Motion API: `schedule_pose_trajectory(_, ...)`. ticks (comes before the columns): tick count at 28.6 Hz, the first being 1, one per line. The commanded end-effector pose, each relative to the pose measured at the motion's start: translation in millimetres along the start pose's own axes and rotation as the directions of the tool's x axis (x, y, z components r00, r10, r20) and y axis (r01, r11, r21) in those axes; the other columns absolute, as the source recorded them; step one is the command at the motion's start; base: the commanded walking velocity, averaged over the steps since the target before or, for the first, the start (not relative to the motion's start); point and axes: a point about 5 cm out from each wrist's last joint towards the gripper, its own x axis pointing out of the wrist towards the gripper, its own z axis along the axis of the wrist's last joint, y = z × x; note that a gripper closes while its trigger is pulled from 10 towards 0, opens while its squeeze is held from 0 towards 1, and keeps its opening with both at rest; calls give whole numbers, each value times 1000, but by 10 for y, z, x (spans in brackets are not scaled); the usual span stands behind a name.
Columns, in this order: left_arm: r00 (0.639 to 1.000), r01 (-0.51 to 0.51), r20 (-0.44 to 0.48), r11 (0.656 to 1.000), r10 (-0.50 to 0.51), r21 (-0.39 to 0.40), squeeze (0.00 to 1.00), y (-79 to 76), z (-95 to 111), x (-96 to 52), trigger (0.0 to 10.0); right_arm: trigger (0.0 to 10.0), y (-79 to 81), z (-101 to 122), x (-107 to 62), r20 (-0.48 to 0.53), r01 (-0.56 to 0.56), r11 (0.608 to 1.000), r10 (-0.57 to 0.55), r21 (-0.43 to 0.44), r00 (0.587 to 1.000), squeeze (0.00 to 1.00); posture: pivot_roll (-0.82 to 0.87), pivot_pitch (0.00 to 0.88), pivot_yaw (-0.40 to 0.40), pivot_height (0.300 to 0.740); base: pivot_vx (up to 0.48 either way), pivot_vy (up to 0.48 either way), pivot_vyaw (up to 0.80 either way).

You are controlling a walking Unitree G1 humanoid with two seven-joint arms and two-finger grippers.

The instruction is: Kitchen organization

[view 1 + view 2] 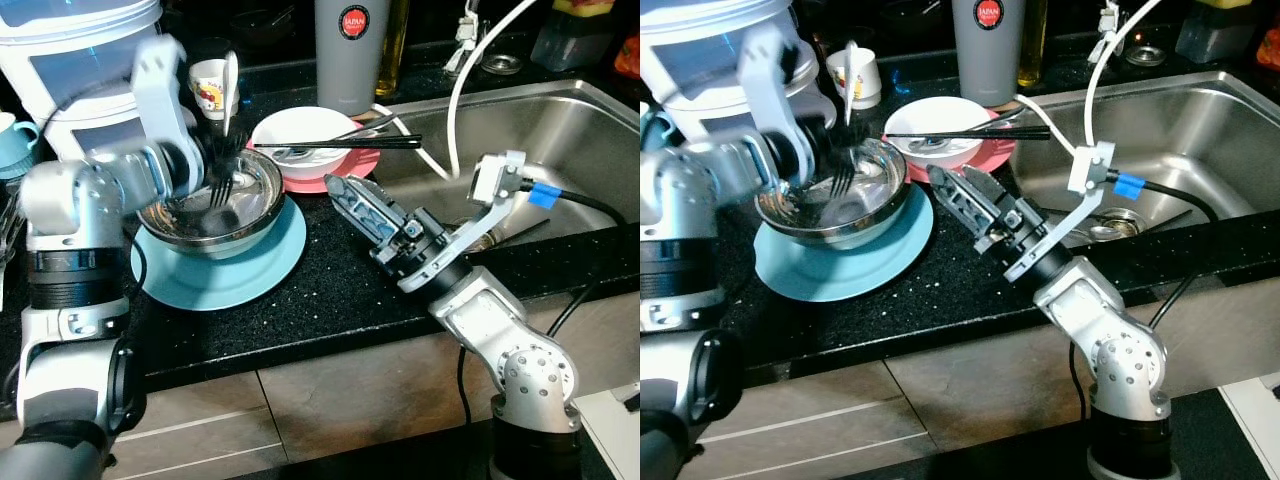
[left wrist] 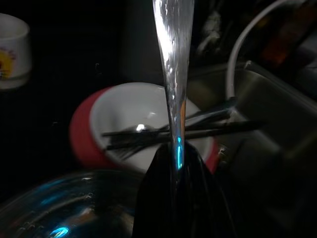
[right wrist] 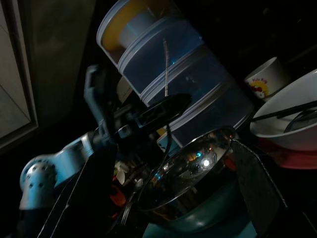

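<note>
My left gripper (image 1: 218, 152) is shut on a silver fork (image 1: 224, 130), held upright with its tines down inside a steel bowl (image 1: 250, 215). The bowl rests on a teal plate (image 1: 225, 275). In the left wrist view the fork's handle (image 2: 173, 74) rises from between the black fingers (image 2: 153, 198). My right gripper (image 1: 345, 190) hovers open over the black counter just right of the bowl, pointing towards it. The right wrist view shows its fingers (image 3: 257, 183) spread wide around the steel bowl (image 3: 193, 168).
A white bowl (image 1: 305, 130) on a pink plate (image 1: 345, 172) carries black chopsticks (image 1: 340, 143). Behind stand a white cup (image 1: 206, 88), a grey tumbler (image 1: 350, 50) and a stacked blue container (image 1: 70, 60). The steel sink (image 1: 560, 130) with a white hose (image 1: 458, 100) lies right.
</note>
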Motion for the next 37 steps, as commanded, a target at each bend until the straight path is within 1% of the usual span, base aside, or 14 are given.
schedule_pose_trajectory(1,1000,-12,21,1000,12,-29,0,22,-39,-65,0,10000,-15,16,37,19,4,1000,-4,-3,1000,0,60,38,90,740,0,0,0)
schedule_pose_trajectory(5,996,-54,69,994,60,-90,0,51,-142,-152,0,10000,-58,14,68,27,8,1000,-8,4,1000,0,77,13,82,740,0,0,0)
schedule_pose_trajectory(10,990,-108,82,988,117,-110,0,97,-218,-210,0,10000,-74,5,96,32,13,1000,-13,6,999,0,77,0,81,740,0,0,0)
schedule_pose_trajectory(11,989,-83,112,989,97,-123,0,55,-196,-220,0,10000,-87,14,107,40,17,1000,-17,5,999,0,75,0,83,740,0,0,0)
schedule_pose_trajectory(13,988,-59,133,991,75,-123,0,19,-173,-221,0,10000,-94,21,109,45,19,1000,-20,5,999,0,74,0,84,740,0,0,0)
schedule_pose_trajectory(14,984,-10,173,992,31,-123,0,-48,-125,-218,0,10000,-114,32,107,53,33,999,-33,5,998,0,71,0,86,740,0,0,0)
schedule_pose_trajectory(18,980,19,197,991,8,-131,0,-89,-102,-219,0,10000,-130,36,103,56,47,999,-47,2,997,0,71,0,86,740,0,0,0)
schedule_pose_trajectory(19,977,35,215,990,-5,-136,0,-114,-87,-217,0,10000,-178,34,94,53,89,996,-88,-15,995,0,63,0,86,740,0,0,0)
schedule_pose_trajectory(20,977,35,215,990,-5,-136,0,-114,-87,-217,0,10000,-178,34,94,53,89,996,-88,-15,995,0,63,0,86,740,0,0,0)
schedule_pose_trajectory(22,969,55,248,987,-16,-151,0,-148,-70,-214,0,10000,-291,51,69,59,181,983,-179,-38,982,0,49,0,89,740,0,0,-216)
schedule_pose_trajectory(24,966,59,259,985,-16,-160,0,-155,-70,-211,0,10000,-360,85,41,75,230,973,-227,-35,971,0,47,0,92,740,0,0,-800)
schedule_pose_trajectory(28,963,73,268,984,-27,-160,0,-167,-58,-204,0,10000,-391,108,18,90,250,968,-247,-30,965,0,46,0,96,740,0,0,-800)
schedule_pose_trajectory(32,950,128,301,981,-79,-145,0,-252,18,-189,0,10000,-429,134,-12,111,276,961,-271,-30,956,0,49,0,96,740,0,0,-800)
schedule_pose_trajectory(37,945,164,305,978,-120,-125,0,-332,29,-175,0,10000,-452,162,-10,133,294,955,-286,-38,949,0,48,0,101,740,0,0,-800)
